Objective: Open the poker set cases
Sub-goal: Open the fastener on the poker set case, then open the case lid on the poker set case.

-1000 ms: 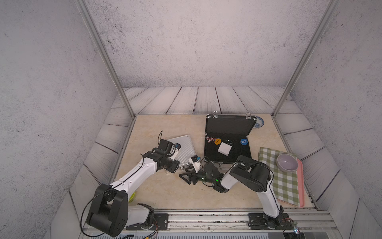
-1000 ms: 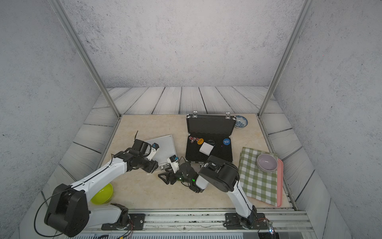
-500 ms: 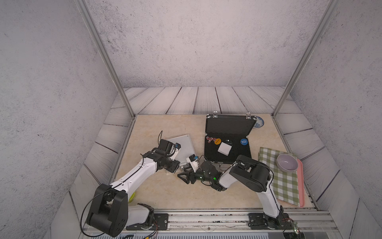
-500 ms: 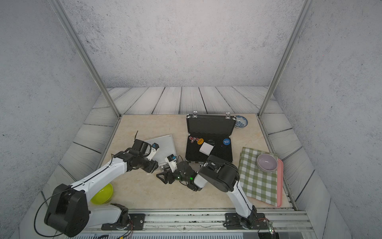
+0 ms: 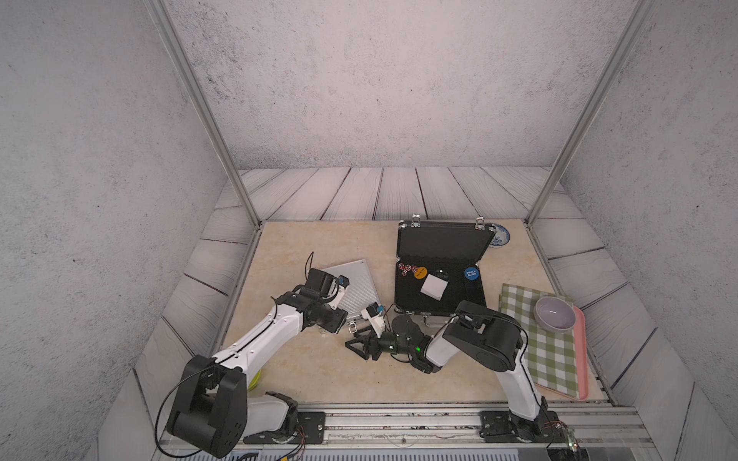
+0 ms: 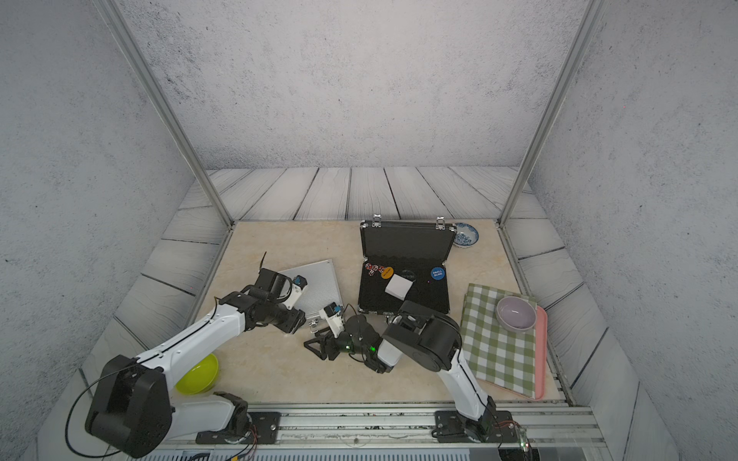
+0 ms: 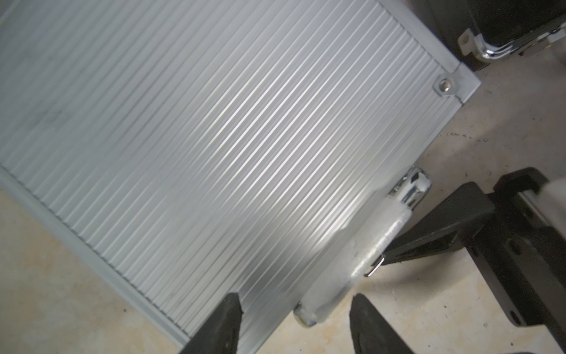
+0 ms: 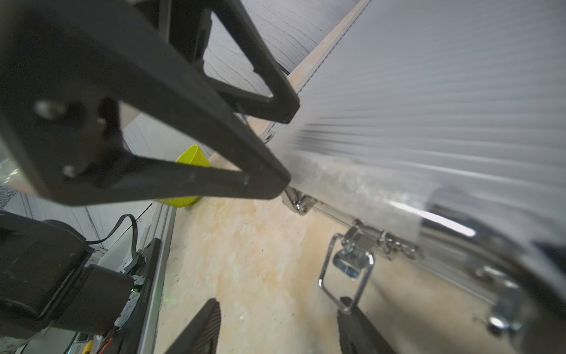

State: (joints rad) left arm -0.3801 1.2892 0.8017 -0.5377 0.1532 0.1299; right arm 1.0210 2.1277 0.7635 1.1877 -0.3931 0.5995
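- Your silver case (image 5: 356,285) lies flat at about 10 o'clock from the middle of the bench (image 5: 319,371). The lid is down, the ribbed top is up, and the handle edge is turned toward 5 o'clock.
- Your black case (image 5: 459,297) sits at 1 o'clock and is already open, its lid standing up at the back. A white box (image 5: 434,286), an orange and a blue disc and some red dice lie on the dark lining.
- Left tool (image 7: 295,306): the jaws are apart and straddle one end of the silver case's taped handle (image 7: 361,245). One fingertip (image 7: 231,306) is over the ribbed lid, the other over bare bench. I can't tell whether either one touches the handle.
- Right tool (image 8: 280,315): the jaws are apart, low over the bench along the silver case's front edge, with nothing between them. One fingertip (image 8: 352,312) is right at the chrome latch (image 8: 346,275), whose loop is swung out from the edge.
- At 3 o'clock, a checked cloth (image 5: 547,351) covers a pink tray (image 5: 581,359), and a mauve bowl (image 5: 555,313) sits on top.
- A yellow-green bowl (image 6: 197,373) sits at 8 o'clock by your left arm's base.
- A blue-and-white dish (image 5: 501,235) peeks out behind the black case.
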